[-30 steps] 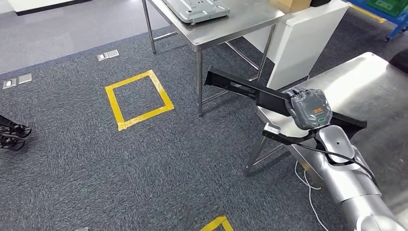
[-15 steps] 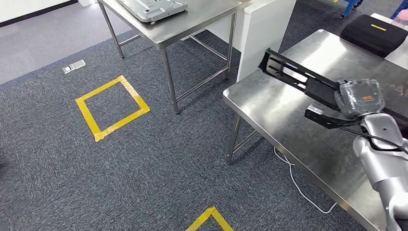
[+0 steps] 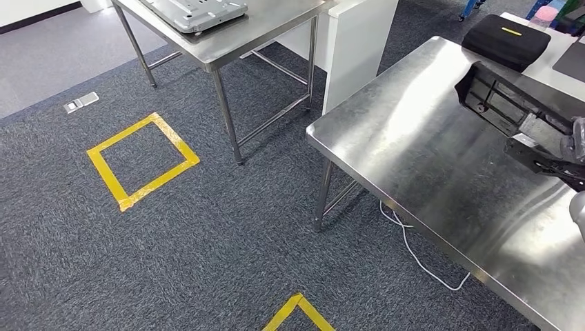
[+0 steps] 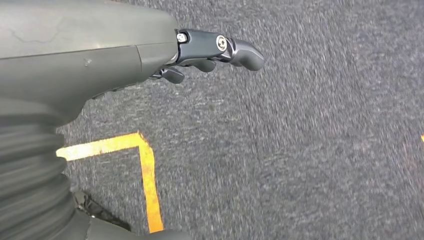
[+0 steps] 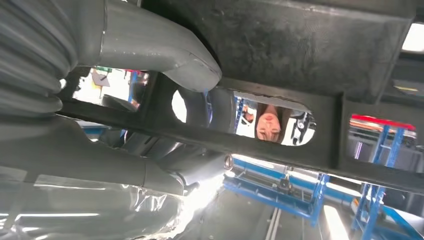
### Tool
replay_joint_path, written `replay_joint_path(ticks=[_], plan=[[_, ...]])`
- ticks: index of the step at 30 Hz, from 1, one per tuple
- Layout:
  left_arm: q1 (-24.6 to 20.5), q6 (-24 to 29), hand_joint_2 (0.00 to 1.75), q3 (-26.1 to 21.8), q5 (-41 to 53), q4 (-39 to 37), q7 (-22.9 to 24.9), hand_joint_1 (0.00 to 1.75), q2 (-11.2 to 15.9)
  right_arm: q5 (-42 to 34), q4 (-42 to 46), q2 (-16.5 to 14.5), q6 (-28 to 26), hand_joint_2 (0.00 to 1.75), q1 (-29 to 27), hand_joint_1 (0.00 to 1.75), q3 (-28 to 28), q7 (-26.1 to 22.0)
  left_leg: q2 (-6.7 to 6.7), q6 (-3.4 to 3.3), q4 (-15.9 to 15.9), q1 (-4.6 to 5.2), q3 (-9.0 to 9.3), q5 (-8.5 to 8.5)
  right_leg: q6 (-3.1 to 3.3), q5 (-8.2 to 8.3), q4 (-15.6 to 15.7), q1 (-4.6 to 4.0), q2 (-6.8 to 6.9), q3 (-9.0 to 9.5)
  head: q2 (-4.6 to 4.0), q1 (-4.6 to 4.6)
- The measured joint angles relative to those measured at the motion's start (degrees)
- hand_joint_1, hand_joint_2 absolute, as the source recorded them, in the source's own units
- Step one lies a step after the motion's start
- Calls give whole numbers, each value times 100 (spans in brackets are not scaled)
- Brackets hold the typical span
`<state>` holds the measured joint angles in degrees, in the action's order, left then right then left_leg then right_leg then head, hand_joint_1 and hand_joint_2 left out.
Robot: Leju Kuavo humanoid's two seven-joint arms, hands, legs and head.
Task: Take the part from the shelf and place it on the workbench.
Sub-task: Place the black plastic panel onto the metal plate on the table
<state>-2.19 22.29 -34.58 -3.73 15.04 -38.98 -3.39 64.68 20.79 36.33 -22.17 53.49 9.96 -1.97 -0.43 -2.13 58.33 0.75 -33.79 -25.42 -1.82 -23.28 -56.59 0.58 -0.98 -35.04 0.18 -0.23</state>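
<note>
From my head view, the workbench (image 3: pixel 428 158) shows one near corner toward the carpet, with a broad bare steel stretch running back from that edge. One black part (image 3: pixel 514 110) hangs above its far right side, held up at the picture's right edge. Beyond it lies one black case (image 3: pixel 506 40) on a white table past the bench's far edge. One second steel table (image 3: pixel 227 41) stands to the left behind, carrying one grey metal plate (image 3: pixel 193 12), with a white panel (image 3: pixel 355 48) between the two tables. On the carpet I count one full yellow tape square (image 3: pixel 141 160) and the corner of another (image 3: pixel 296 314); a white cable (image 3: pixel 421 258) trails under the bench edge. At my left wrist, my left hand (image 4: pixel 210 50) hangs over open carpet beside a yellow tape corner (image 4: pixel 142 165), fingers loosely curled, holding nothing. At my right wrist, my right hand (image 5: pixel 165 125) wraps the part's black bar, thumb over one side and fingers under; through its slots I see a person (image 5: pixel 270 122) and blue racking (image 5: pixel 320 200).
</note>
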Motion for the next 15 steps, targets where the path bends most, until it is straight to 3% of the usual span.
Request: replay_joint_path(ticks=[5, 9, 15], plan=[[0, -1, 175, -68, 31, 2, 0, 0, -4, 20, -120, 41, -1, 175, -4, 0, -22, -4, -13, -74, 6, 42, -52, 38, -57, 40, 14, 27, 10, -36, 0, 4], [-3, -66, 0, -97, 49, -26, 8, 0, -12, 46, -178, 43, -1, 175, 3, 0, -29, -5, -15, -105, 8, 63, -72, 58, -88, 61, 19, 49, 13, -50, 0, 4], [-10, -246, 0, -92, 213, -152, 390, 0, -14, 138, -240, 42, 65, 175, 24, 0, -45, 23, -15, -127, 8, 79, -77, 74, -105, 75, 20, 64, 13, -57, 0, 4]])
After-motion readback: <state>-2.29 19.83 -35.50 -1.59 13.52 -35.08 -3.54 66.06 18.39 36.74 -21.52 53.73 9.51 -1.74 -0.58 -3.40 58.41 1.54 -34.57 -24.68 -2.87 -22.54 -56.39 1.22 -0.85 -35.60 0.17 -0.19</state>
